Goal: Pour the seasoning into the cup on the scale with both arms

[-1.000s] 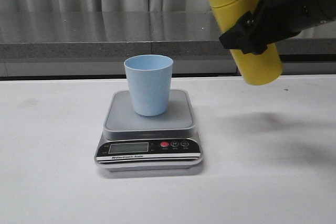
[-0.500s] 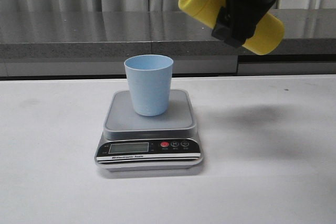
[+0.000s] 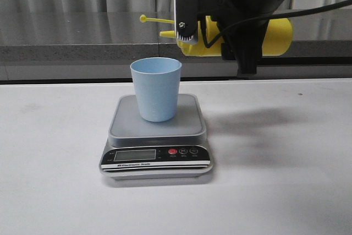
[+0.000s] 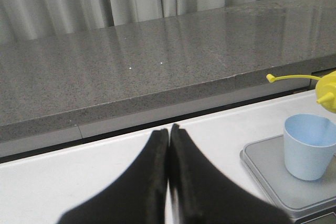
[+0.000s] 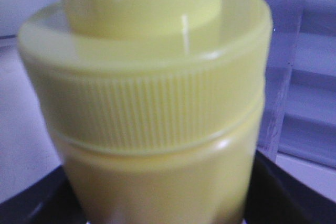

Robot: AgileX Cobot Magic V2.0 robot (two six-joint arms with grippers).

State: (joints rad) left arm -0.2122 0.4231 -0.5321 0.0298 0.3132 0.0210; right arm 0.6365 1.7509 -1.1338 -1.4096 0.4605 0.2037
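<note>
We hold the seasoning (image 3: pixel 275 36) sideways in our right gripper (image 3: pixel 242 31), just above the cup (image 3: pixel 156 88), and must tip it lower; our left gripper (image 4: pixel 168 137) is closed on nothing.

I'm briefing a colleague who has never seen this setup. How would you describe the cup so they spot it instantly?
Start at the white table, where a silver-grey scale with a black front panel sits near the middle. The cup stands upright on the scale's square platform. It is the only pale blue thing there: a small, tapered, handleless tumbler, below and left of the yellow seasoning bottle held sideways in the right gripper.
</note>
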